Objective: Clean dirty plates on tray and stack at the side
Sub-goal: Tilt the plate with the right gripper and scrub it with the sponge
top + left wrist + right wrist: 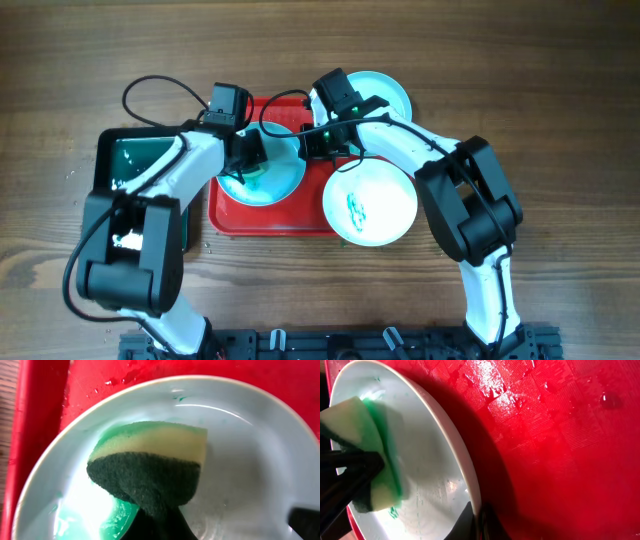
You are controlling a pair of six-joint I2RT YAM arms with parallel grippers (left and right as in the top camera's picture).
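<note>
A pale turquoise plate [272,178] lies on the left half of the red tray [300,220]. My left gripper [247,160] is shut on a yellow-and-green sponge [150,460] pressed onto this plate [240,460], which has green liquid [100,520] pooled at its lower left. My right gripper [310,143] is shut on the plate's right rim [470,480]; the sponge [370,455] shows there too. A second plate [370,202] with a green smear overhangs the tray's right edge. A third plate [385,93] lies behind the tray, partly hidden by my right arm.
A black tray [140,165] with green liquid sits left of the red tray, under my left arm. The red tray floor [560,450] is wet with droplets. Bare wooden table [560,120] lies to the right and along the front.
</note>
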